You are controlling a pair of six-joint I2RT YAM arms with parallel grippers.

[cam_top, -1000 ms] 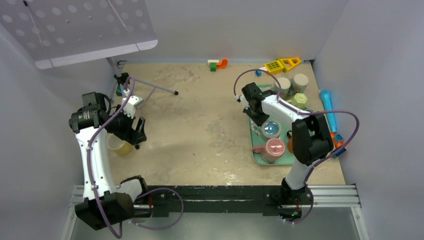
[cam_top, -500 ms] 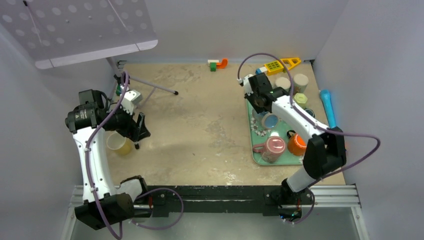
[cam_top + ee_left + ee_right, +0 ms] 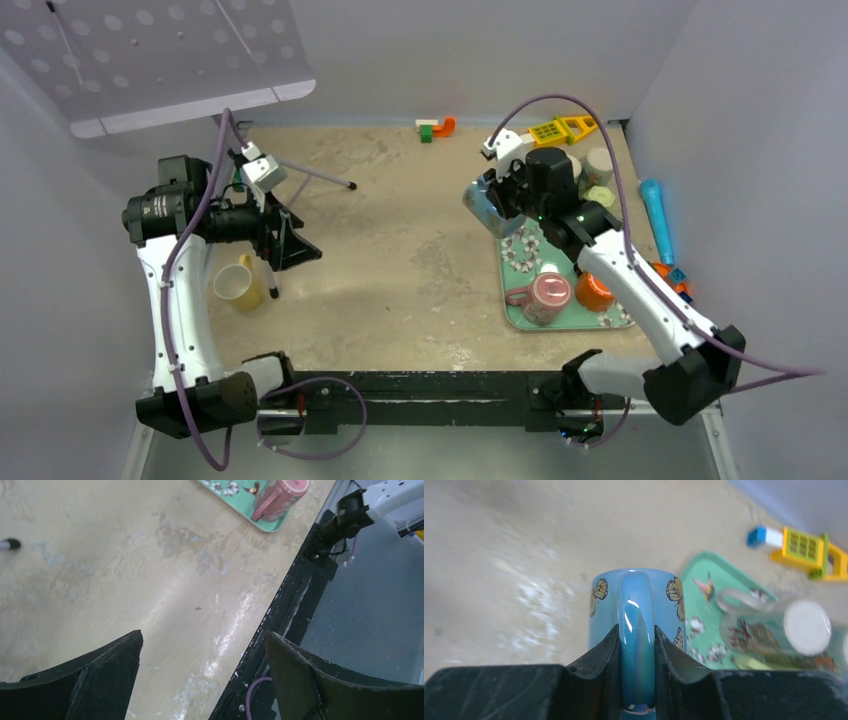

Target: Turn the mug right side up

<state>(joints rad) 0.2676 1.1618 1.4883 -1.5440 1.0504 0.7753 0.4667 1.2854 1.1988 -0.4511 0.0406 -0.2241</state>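
— Whereabouts of the blue mug point(image 3: 487, 208)?
— Lifted off the surface, over the far left corner of the green tray point(image 3: 516, 318), in the far right part of the worktop point(image 3: 400, 250).

— Gripped by what?
— By the right pincer point(image 3: 636, 630), closed tight on the handle, one finger on each side.

— Anything to read on it?
— Orange butterflies printed on the blue glaze. Cannot tell which end is up.

— And on the tray?
— Pink mug point(image 3: 547, 295) by the near edge, apparently base up, with an orange mug point(image 3: 597, 292) just beside it. Flower and bird print on the tray floor.

— Left pincer point(image 3: 202, 635)?
— Spread wide, gripping nothing. Hangs above the worktop toward the left edge, near a yellow cup point(image 3: 238, 285) with its mouth up.

— Far edge?
— Yellow toy point(image 3: 562, 128) with a grid of some kind, too small to make out.
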